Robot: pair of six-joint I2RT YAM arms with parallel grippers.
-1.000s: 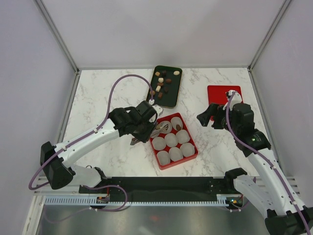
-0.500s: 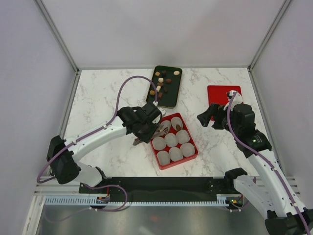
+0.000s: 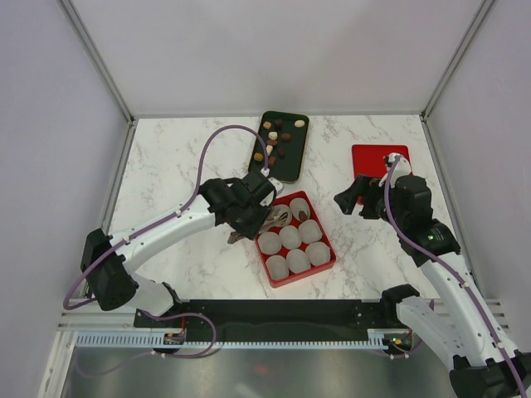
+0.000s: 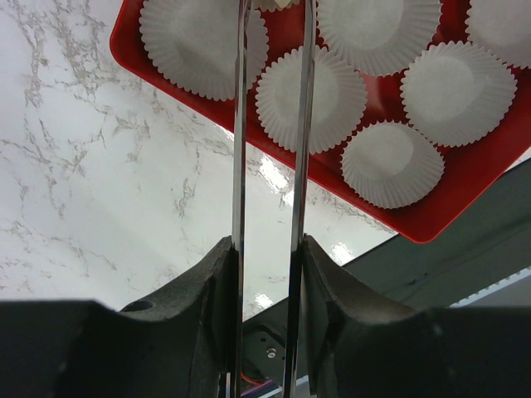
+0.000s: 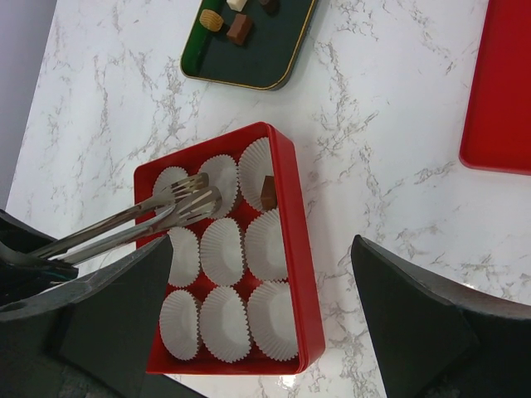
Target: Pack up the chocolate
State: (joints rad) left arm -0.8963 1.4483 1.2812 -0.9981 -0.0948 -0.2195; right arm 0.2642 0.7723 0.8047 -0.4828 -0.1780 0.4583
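Several small pieces of the chocolate (image 3: pixel 276 139), dark brown, tan and cream, lie on a dark green tray (image 3: pixel 286 168) at the back of the table. One brown piece (image 5: pixel 268 192) sits in a back-row paper cup of the red box (image 3: pixel 325 264). My left gripper (image 3: pixel 251 224) is shut on the handles of metal tongs (image 4: pixel 239 124), whose tips (image 5: pixel 189 197) hang over the box's back-left cups. I cannot tell whether the tips hold anything. My right gripper (image 3: pixel 353 197) is open and hovers over the marble to the right of the box, holding nothing.
The red box holds several white paper cups (image 5: pixel 222 311) in rows. A flat red lid (image 3: pixel 379 162) lies on the marble at the back right, behind my right gripper. A black rail (image 3: pixel 265 313) runs along the near table edge.
My left arm has shifted slightly right toward the box, with the tongs staying over its back-left cups. The right arm has not moved.
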